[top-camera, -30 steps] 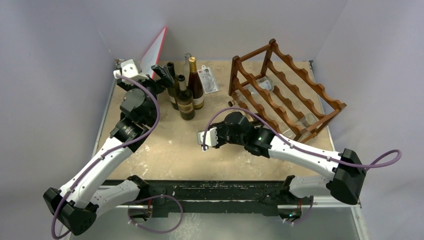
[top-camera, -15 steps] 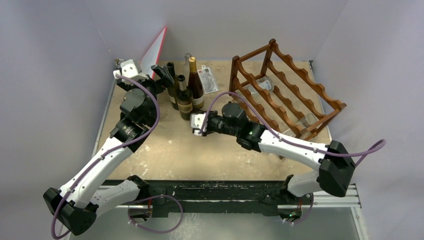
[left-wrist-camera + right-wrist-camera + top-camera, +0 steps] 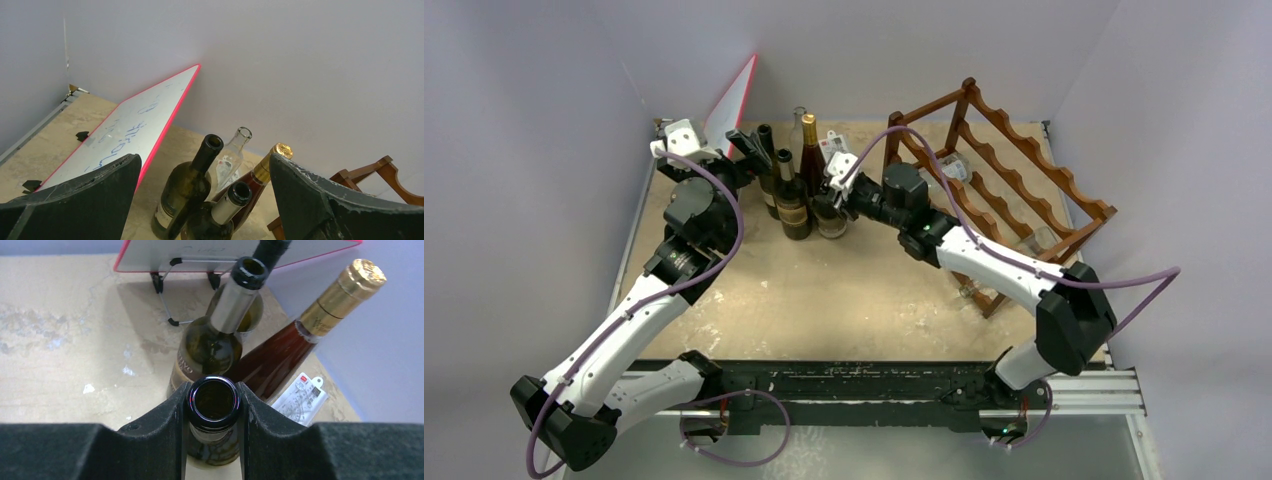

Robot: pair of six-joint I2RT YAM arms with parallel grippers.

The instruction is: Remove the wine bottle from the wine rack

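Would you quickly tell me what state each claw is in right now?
Left claw: open, holding nothing.
Right claw: closed on the neck of the dark wine bottle.

Plain, pale lilac-grey walls [image 3: 874, 50] closed in the worn, scuffed beige surface [image 3: 824, 300] at nine, twelve and three o'clock, all in soft, even light. A red-edged whiteboard [image 3: 736, 95] leaned in the corner at eleven o'clock. A black rail [image 3: 864, 380] ran along the six o'clock edge.
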